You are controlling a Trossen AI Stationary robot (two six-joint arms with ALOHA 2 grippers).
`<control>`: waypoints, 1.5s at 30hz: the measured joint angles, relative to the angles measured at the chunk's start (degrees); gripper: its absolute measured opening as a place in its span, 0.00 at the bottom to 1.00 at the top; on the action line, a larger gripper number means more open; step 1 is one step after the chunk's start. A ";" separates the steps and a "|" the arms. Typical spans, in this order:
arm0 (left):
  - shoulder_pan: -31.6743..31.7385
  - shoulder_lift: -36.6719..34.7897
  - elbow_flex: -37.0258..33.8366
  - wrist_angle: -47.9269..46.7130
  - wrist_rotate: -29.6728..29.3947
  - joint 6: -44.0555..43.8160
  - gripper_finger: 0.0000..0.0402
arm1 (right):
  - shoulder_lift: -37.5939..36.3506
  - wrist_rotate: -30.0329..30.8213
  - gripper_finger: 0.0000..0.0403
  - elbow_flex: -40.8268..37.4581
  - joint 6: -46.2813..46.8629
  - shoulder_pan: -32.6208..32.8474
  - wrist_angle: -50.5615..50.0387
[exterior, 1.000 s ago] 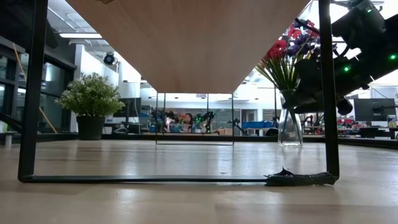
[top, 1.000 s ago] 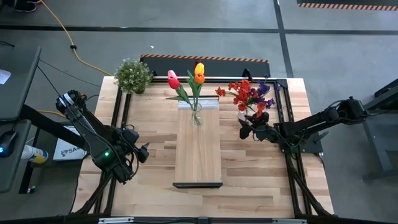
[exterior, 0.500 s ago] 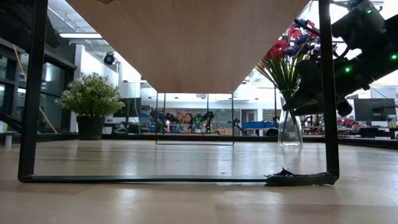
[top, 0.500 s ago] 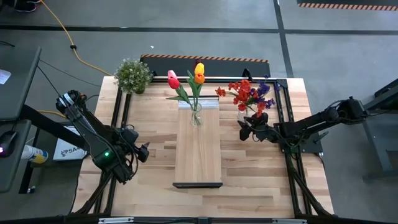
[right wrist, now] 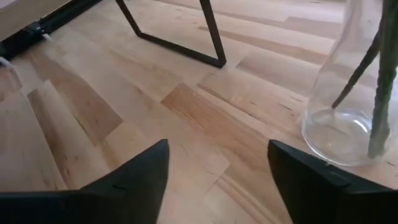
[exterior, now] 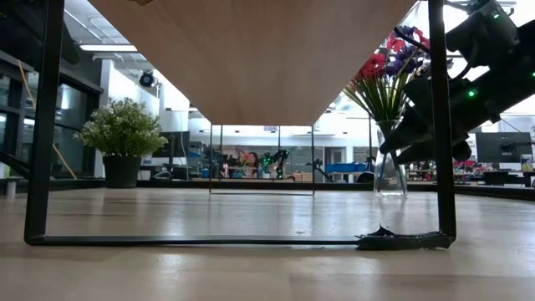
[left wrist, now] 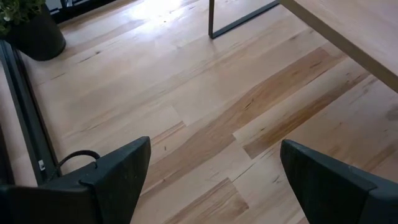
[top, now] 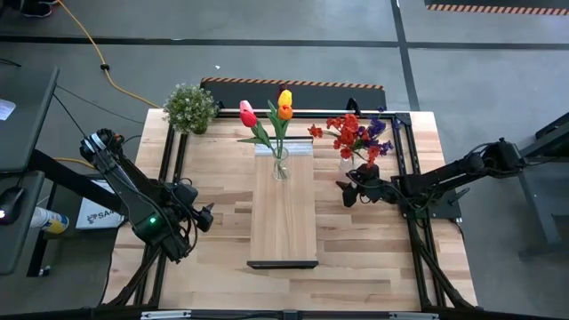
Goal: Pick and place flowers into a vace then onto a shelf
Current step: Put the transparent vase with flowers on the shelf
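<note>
The right gripper (top: 348, 192) is partly open beside a glass vase (right wrist: 348, 93) of red flowers (top: 348, 133) (on the table (top: 222, 231), not the shelf (top: 283, 213)). The left gripper (top: 203, 217) waits, open too.

Robotics lab: distant robot arms (exterior: 276, 159).

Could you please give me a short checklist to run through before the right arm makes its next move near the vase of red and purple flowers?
1. Right end effector open and holding nothing: ok.
2. Right end effector clear of the glass vase: ok, vase sits beside it, apart.
3. Red and purple flowers stand in that vase, upright on the table: ok.
4. That vase on the shelf: not ok.
5. Tulip vase on the shelf: ok.
6. Left end effector open, waiting left of the shelf: ok.
</note>
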 joint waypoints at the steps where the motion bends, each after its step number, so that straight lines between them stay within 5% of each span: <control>1: 0.00 0.00 0.00 0.00 0.00 0.02 0.98 | 0.00 -0.06 0.65 0.00 0.01 0.00 0.00; 8: 0.01 0.00 0.00 0.00 0.02 0.17 0.98 | 0.00 -1.45 0.75 0.00 1.57 0.00 -0.12; 28: 0.00 0.00 0.00 -0.67 1.44 0.37 0.98 | -0.02 20.97 0.76 0.00 5.75 -0.36 -0.92; 45: 0.00 0.00 0.00 -0.83 1.42 0.37 0.98 | -0.02 16.93 0.76 0.02 -4.69 -9.21 4.68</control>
